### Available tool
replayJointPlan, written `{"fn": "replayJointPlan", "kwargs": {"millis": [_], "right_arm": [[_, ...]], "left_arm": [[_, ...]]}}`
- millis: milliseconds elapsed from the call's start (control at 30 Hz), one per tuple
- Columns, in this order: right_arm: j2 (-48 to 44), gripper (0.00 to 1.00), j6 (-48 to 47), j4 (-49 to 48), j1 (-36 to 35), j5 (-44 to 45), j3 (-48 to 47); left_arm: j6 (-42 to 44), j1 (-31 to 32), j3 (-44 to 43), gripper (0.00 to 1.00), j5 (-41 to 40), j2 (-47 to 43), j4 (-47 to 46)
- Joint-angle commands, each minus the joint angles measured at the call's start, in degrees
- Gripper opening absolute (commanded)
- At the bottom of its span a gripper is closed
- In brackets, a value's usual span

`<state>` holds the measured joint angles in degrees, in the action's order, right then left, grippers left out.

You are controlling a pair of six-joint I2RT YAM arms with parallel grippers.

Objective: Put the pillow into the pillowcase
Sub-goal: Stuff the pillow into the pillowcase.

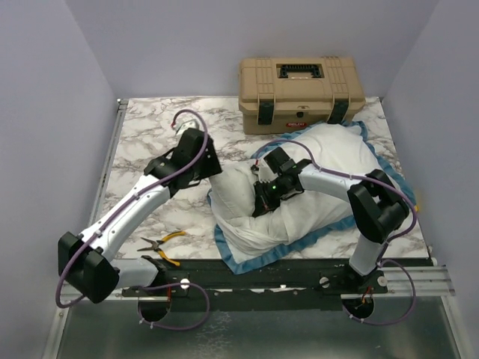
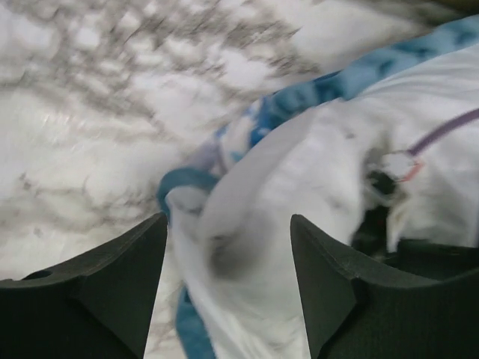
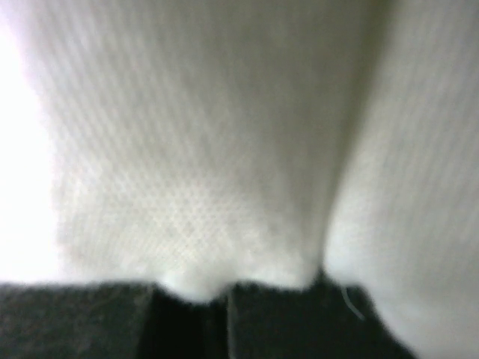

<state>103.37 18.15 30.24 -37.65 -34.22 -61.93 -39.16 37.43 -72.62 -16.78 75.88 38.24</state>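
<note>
**Left gripper** point(image 2: 228, 224): released. Its two dark fingers point(image 2: 112, 292) stand wide apart. A raised fold of white cloth with a blue frilled border sits in the gap between them. The wrist view is blurred, so whether either finger touches the fold cannot be told. Nothing is clamped.

**Right gripper** point(image 3: 217, 295): clenched, the fingertips all but meeting. A small pucker of white, finely dotted cloth sits right at the tips, and more of the same cloth fills the rest of its wrist view. Whether this is the pillow's cover or the case's white lining cannot be told. From above, this gripper points down into the white mass near its left end, in the crease between a bunched lump and the larger bulk.

**The pillow** point(image 1: 329, 161): a plump, wrinkled white mass on the right half of the table. It runs from near the front edge up towards the back right.

**The pillowcase** point(image 1: 254, 262): lies under and around the pillow. Its blue frilled edging shows along the front, the right side and the far end. The left gripper is at the left end of the bundle.

**Table** point(image 1: 150, 127): marbled white and grey top.

**Tan hard case** point(image 1: 301, 91): at the back edge, lid closed, just beyond the far end of the frill.

**Yellow-handled pliers** point(image 1: 161, 243): near the front left, beside the left arm and apart from the fabric.
</note>
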Motion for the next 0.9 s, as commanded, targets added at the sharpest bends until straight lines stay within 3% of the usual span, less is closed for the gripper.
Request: {"fn": "replayJointPlan", "kwargs": {"millis": [0,100,167,267,333,367,433,533,700,867], "right_arm": [[5.7,0.00,0.2,14.7,-0.1,5.7,7.1],[3.2,0.00,0.0,15.2,-0.1,5.8,6.1],[0.1,0.06,-0.7,15.6,0.0,5.6,4.3],[-5.8,0.26,-1.6,18.1,-0.1,8.5,-0.6],[-10.0,0.44,-2.3,20.1,0.0,11.4,-4.8],[-12.0,0.52,-3.1,21.0,0.0,12.5,-6.9],[-15.5,0.67,-4.2,22.0,0.0,13.7,-10.9],[-18.4,0.81,-5.5,21.5,-0.1,13.3,-14.9],[-17.6,0.88,-6.7,19.7,-0.1,14.3,-18.5],[-11.5,0.88,-6.5,16.3,-0.9,15.8,-21.3]], "left_arm": [[-6.5,-9.3,16.4,0.68,15.7,-10.5,-7.1],[-10.7,-12.2,26.8,0.67,24.7,-13.6,-22.6],[-13.5,-12.2,32.0,0.60,29.4,-13.3,-35.0],[-17.5,-12.2,35.4,0.26,35.4,-10.2,-50.9],[-16.7,-11.7,33.5,0.03,36.7,-7.0,-52.2],[-15.8,-11.2,32.4,0.00,37.3,-5.0,-52.2],[-14.8,-9.9,30.5,0.00,37.7,-2.7,-52.2],[-14.4,-8.4,28.7,0.00,37.2,-0.7,-52.2],[-14.4,-6.1,26.8,0.00,35.5,0.2,-52.3],[-14.0,-2.0,24.3,0.00,34.3,0.7,-52.2]]}}
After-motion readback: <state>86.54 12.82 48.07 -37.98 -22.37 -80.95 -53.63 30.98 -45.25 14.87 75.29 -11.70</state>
